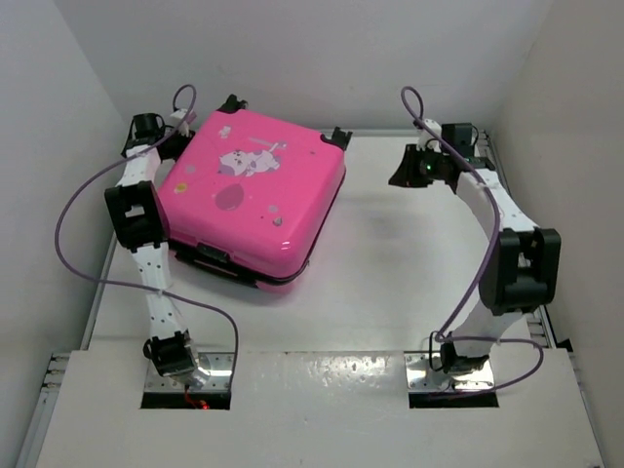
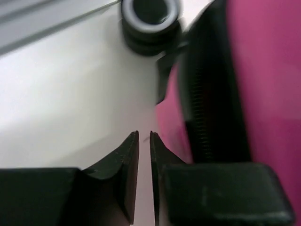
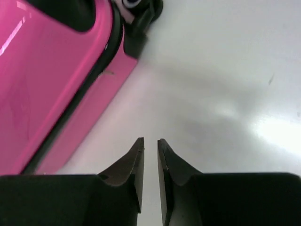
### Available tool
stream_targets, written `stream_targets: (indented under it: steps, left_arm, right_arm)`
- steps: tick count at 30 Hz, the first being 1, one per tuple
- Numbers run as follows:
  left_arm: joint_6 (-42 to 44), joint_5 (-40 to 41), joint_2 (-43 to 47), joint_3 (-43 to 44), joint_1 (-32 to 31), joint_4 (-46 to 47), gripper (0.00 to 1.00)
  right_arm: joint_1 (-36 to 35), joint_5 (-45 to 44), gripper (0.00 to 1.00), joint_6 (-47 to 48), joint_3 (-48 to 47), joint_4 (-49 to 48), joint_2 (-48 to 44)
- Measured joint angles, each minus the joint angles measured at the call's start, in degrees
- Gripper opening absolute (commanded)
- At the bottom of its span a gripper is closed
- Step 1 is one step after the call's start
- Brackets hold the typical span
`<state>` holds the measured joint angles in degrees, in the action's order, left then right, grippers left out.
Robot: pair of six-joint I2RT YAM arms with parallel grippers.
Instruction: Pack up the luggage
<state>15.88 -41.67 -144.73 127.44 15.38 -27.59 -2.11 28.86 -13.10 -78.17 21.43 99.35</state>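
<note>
Luggage (image 1: 249,200) lies flat and zipped shut on the white desk (image 1: 390,283), far-left part, turned at an angle. The white cartoon print (image 1: 249,158) faces up. Black wheels sit on its far edge, one at the far-left corner (image 1: 231,102) and one at the far-right corner (image 1: 338,136).

Left tool (image 1: 161,127) is at the far-left corner of the luggage, just beside its left side. In the left wrist view the left tool (image 2: 144,137) has its fingers nearly together, only a thin slit, nothing between them. It is low over bare desk, with the pink shell and black zipper band (image 2: 211,117) right beside it and a wheel (image 2: 150,19) ahead.

Right tool (image 1: 402,174) is far right of centre, apart from the luggage and pointing toward its right side. In the right wrist view the right tool (image 3: 150,141) also has its fingers almost together, narrow gap, holding nothing. Below it is bare desk; the pink side is on the left, with a wheel (image 3: 141,7) at the top.

Purple cables (image 1: 73,205) loop off both arms.
</note>
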Motion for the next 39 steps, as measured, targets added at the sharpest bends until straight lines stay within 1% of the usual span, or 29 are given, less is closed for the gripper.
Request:
stream_targets:
  steps: [2,4,7,8,10,11,12,14,18,20,21,22,25,29,31,33,35,37,39]
  left_arm:
    - [-0.07,-3.72,-0.87,1.42,-1.29,0.46,0.19]
    - [-1.22,-6.23,-1.97,2.86,-3.17,2.99,0.19]
    - [-6.51,-8.85,-4.37,5.49,-6.99,9.49,0.19]
    - [-8.9,-9.4,-5.66,6.73,-8.72,12.55,0.28]
    - [-12.22,-8.41,-7.61,9.05,-11.5,16.59,0.39]
    - [-13.92,-7.32,-8.0,9.49,-12.83,18.67,0.55]
    - [-15.17,-5.4,-8.0,9.44,-13.92,20.7,0.64]
    - [-17.66,0.02,-6.84,8.26,-15.65,25.53,0.75]
    - [-21.42,10.21,-1.53,3.08,-16.65,31.36,0.82]
    - [-24.28,12.94,1.14,2.75,-14.95,32.15,0.83]
    - [-26.01,13.84,2.91,2.75,-13.51,32.35,0.87]
    - [-28.04,14.36,4.92,2.45,-11.61,32.44,0.9]
    - [-34.71,14.08,13.31,-0.37,-3.61,32.11,0.91]
    - [-42.58,10.49,27.39,-8.35,8.28,31.08,0.91]
    - [-45.44,7.3,34.1,-12.96,12.5,29.44,0.91]
    - [-47.52,3.85,41.0,-18.86,14.51,27.89,0.89]
    - [-48.09,0.2,48.15,-26.67,14.62,24.96,0.87]
    - [-47.19,-1.4,54.45,-34.25,14.47,21.97,0.86]
    - [-45.62,-1.81,60.81,-41.64,14.69,17.07,0.86]
  right_arm:
    - [0.55,0.35,0.16,2.16,3.39,1.64,-3.43]
    - [0.35,1.01,0.16,4.79,6.73,3.41,-6.86]
    - [-0.92,1.64,0.15,9.64,11.41,5.57,-12.26]
    - [-1.53,1.79,0.14,11.61,12.9,6.16,-14.12]
    - [-3.26,1.86,0.12,16.02,15.96,6.51,-17.86]
    - [-4.17,2.08,0.11,18.1,17.46,6.67,-19.61]
    - [-5.53,2.34,0.11,20.22,19.28,6.45,-21.59]
    - [-8.13,3.21,0.09,25.16,23.02,6.25,-25.62]
    - [-14.91,5.35,0.09,33.97,29.83,4.22,-30.01]
    - [-17.97,6.64,0.09,37.62,32.15,3.26,-29.86]
    - [-19.37,7.26,0.09,39.21,33.2,2.58,-29.57]
    - [-20.5,7.8,0.09,40.87,33.92,2.1,-29.24]
    - [-22.91,9.55,0.09,45.48,36.22,-0.37,-28.79]
    - [-25.64,11.82,0.11,51.74,40.41,-3.96,-28.92]
    - [-27.8,11.89,0.11,53.81,43.04,-6.38,-28.96]
    - [-30.97,11.06,0.11,55.41,46.21,-10.08,-28.81]
    - [-33.77,9.35,0.12,55.76,48.61,-15.06,-27.23]
    - [-36.48,6.82,0.12,55.39,49.7,-19.91,-24.35]
    - [-38.84,3.65,0.12,54.66,49.88,-25.94,-20.41]
